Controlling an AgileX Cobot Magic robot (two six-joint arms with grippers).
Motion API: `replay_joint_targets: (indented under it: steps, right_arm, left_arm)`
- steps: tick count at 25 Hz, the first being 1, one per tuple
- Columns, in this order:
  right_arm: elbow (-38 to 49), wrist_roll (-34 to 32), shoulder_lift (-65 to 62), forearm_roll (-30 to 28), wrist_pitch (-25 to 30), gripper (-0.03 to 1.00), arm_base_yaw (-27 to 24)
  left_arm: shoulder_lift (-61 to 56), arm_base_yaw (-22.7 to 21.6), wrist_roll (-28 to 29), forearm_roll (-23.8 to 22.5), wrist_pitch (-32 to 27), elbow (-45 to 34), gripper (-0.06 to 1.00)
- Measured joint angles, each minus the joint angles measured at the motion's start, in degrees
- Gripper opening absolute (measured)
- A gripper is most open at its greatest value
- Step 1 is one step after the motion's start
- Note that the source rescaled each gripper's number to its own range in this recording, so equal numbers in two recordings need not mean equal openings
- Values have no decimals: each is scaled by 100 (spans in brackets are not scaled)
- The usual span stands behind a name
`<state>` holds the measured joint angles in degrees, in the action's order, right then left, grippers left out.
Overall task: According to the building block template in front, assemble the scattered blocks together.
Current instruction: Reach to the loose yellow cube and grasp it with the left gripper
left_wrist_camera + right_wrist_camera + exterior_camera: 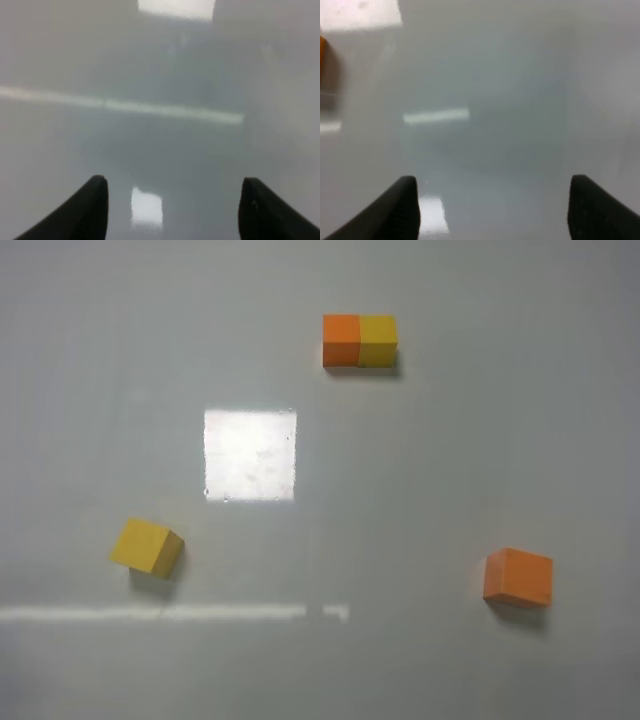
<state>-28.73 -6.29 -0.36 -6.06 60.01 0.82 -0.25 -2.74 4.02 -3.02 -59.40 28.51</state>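
The template, a small orange cube joined to a small yellow cube, lies at the far middle of the grey table. The loose yellow cube sits at the near left, turned at an angle. The loose orange cube sits at the near right; a sliver of it shows at the edge of the right wrist view. No arm shows in the high view. My left gripper is open and empty over bare table. My right gripper is open and empty too.
A bright square glare patch lies on the table's middle, and a bright reflected line runs along the near side. The table surface is glossy grey.
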Motion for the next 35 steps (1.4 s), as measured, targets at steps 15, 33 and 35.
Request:
replay_joint_targets:
  steps: [15, 33, 35]
  right_arm:
    - [0, 0, 0, 0, 0, 58, 0]
    - [0, 4, 0, 4, 0, 58, 0]
    - [0, 4, 0, 4, 0, 58, 0]
  left_arm:
    - [0, 0, 0, 0, 0, 0, 42]
    - [0, 0, 0, 0, 0, 0, 42]
    - [0, 0, 5, 0, 0, 0, 42]
